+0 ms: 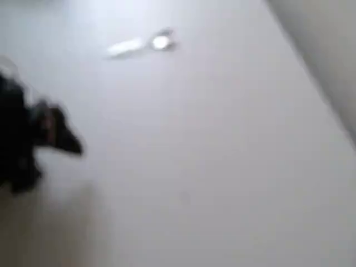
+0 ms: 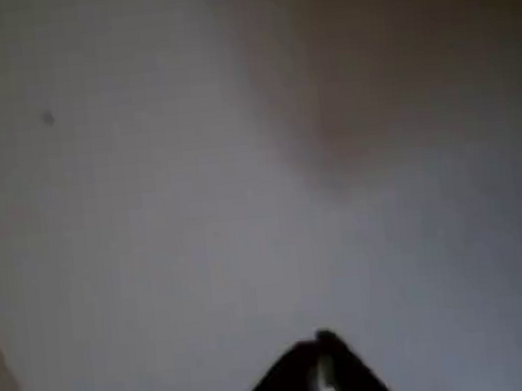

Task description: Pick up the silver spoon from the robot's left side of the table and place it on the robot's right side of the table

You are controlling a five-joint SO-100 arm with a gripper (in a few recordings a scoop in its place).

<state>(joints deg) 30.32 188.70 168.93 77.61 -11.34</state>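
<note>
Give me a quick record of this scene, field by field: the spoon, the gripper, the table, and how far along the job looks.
spoon: silver spoon lies flat on the table, upper middle of the overhead view, untouched
gripper: black gripper at the left edge of the overhead view, apart from the spoon; fingertips nearly together in the wrist view, holding nothing
table: white table
picture quality: both views blurred
progress: spoon not yet picked up

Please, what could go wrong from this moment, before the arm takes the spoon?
1. The spoon lies flat on the table, well apart from the end effector; a thin, flat handle may slip from the fingers.
2. Both views are blurred, so aiming may be off.
3. In the wrist view the end effector looks nearly shut; if it stays so, it may push the spoon instead of taking it.
</note>
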